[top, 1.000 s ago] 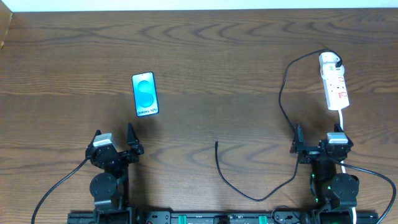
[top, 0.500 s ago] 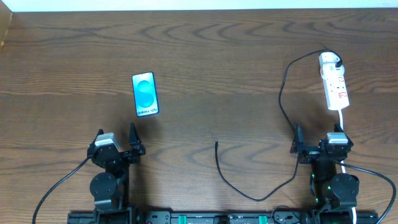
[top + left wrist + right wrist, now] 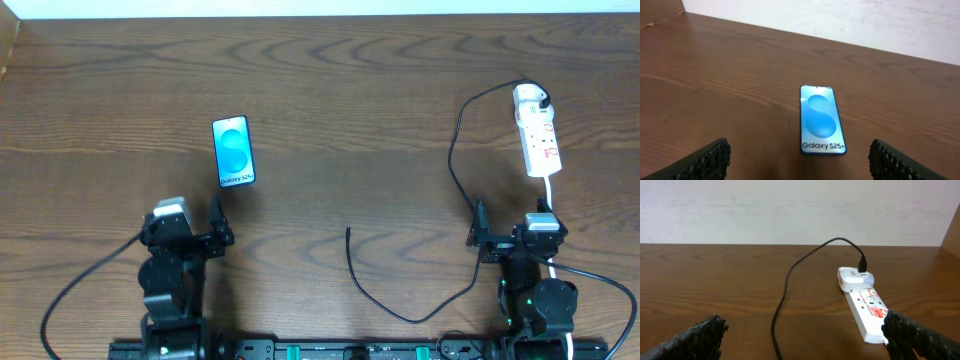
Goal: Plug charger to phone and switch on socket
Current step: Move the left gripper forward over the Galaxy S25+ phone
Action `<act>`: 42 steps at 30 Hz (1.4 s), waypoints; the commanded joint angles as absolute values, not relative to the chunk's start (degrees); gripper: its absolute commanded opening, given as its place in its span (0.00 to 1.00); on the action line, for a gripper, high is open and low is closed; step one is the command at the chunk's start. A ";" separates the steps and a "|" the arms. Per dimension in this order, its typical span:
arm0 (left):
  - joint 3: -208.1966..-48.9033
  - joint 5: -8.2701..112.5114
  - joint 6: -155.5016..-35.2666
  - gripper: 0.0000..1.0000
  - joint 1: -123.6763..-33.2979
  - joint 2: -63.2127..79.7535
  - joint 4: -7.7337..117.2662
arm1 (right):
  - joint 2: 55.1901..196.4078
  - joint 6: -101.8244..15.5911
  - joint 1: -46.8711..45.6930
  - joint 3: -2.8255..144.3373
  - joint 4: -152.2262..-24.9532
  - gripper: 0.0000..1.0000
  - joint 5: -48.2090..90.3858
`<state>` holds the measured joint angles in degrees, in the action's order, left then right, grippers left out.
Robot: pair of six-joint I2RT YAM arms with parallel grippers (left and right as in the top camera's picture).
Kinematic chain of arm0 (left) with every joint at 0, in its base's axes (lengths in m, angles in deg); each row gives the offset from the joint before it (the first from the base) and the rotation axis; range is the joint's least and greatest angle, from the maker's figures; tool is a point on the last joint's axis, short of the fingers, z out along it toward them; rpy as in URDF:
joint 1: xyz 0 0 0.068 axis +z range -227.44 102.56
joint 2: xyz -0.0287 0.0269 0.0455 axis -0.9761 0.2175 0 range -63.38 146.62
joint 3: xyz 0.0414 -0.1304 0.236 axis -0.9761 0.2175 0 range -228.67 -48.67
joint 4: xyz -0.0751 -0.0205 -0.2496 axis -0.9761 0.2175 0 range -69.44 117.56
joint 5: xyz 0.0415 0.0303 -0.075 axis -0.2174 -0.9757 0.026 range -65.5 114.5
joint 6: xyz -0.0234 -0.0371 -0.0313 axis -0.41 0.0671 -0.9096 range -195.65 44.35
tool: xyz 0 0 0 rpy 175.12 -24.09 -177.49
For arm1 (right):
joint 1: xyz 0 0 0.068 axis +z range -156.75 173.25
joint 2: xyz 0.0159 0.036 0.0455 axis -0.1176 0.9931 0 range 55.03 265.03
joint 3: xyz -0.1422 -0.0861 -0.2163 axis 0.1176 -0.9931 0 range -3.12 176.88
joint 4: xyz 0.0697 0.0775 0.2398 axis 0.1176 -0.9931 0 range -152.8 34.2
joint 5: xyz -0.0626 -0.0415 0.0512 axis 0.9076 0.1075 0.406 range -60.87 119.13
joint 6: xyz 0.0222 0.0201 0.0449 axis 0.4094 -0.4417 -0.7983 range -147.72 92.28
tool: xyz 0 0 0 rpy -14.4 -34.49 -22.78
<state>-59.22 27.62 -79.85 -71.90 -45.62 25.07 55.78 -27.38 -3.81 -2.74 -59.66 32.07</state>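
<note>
The phone [image 3: 233,151] lies flat, blue screen up, on the left of the table; it also shows in the left wrist view [image 3: 821,119], straight ahead of my open, empty left gripper [image 3: 800,162], which sits just in front of it [image 3: 190,237]. The black charger cable [image 3: 452,150] runs from a white adapter [image 3: 529,97] on the socket strip [image 3: 541,143] down to its free plug end [image 3: 348,231] at mid-table. My right gripper [image 3: 807,337] is open and empty, near the strip's close end [image 3: 867,316], with the cable [image 3: 785,290] on the table below it; it sits at the front right [image 3: 512,237].
A white cord [image 3: 550,195] leaves the strip's near end toward the right arm base. A white wall backs the table's far edge [image 3: 320,12]. Black arm cables trail at the front edge by both bases.
My left gripper has shifted slightly toward the phone and turned a little. The right arm, phone, cable and strip have not moved.
</note>
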 commanded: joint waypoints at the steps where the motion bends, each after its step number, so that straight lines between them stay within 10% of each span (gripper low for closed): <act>1: -64.75 28.43 -79.26 0.88 -71.68 -40.42 24.83 | 55.78 -26.79 -3.33 -2.80 -59.90 0.99 31.79; 42: -119.96 28.34 -77.63 0.88 -73.80 12.81 53.18 | 55.78 -26.79 -3.33 -2.80 -59.90 0.99 31.77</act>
<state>-115.89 27.82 -78.54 -72.44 10.27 52.11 55.89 -27.25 -3.79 -2.74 -59.68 31.87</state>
